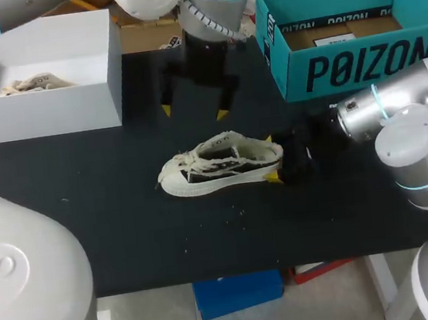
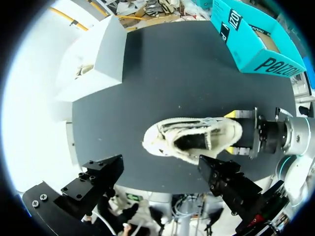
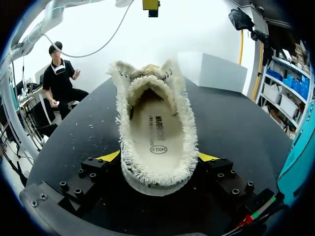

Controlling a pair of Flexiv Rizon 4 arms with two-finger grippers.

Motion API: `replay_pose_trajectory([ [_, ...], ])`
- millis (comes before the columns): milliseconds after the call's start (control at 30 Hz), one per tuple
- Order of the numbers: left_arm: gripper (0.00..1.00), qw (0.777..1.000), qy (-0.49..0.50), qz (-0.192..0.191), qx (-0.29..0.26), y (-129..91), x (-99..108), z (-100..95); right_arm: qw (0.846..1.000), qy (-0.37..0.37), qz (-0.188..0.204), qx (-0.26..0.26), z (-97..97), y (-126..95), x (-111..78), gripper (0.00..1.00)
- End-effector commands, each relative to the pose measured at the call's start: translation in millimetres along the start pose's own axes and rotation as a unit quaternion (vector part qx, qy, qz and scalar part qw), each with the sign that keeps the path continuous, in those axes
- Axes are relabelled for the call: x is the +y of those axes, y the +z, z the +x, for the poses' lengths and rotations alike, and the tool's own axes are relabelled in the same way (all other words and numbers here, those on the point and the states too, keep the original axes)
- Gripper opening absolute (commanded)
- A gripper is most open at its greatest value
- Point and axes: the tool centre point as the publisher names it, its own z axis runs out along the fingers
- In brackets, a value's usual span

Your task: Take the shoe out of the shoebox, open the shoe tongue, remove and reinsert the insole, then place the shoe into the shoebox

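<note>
While right fingers [image 3: 109,157] clasp one shoe [image 1: 222,163], two boxes [image 1: 43,103] [image 1: 358,64] stand beyond.

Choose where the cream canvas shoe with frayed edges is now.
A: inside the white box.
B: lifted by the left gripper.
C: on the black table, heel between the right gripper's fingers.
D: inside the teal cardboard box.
C: the cream canvas shoe with frayed edges rests on the black table, and the right gripper has a yellow tip against each side of its heel.

A white box [image 1: 36,111] holding something pale sits on the black table [image 1: 130,240].
</note>
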Motion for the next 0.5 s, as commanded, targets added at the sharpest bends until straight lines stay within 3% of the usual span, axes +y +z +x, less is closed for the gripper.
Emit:
replay_pose_trajectory([
  [33, 1.0, 1.0, 0.0, -0.006, -0.005, 12.0, 2.5, 24.3, 1.0, 0.001, 0.001, -0.001, -0.7, 1.8, -0.9, 0.0],
  [500, 1.0, 1.0, 0.019, -0.004, -0.01, 47.2, 15.2, 59.8, 1.0, 0.001, 0.001, -0.001, -0.7, 1.8, -0.9, 0.0],
])
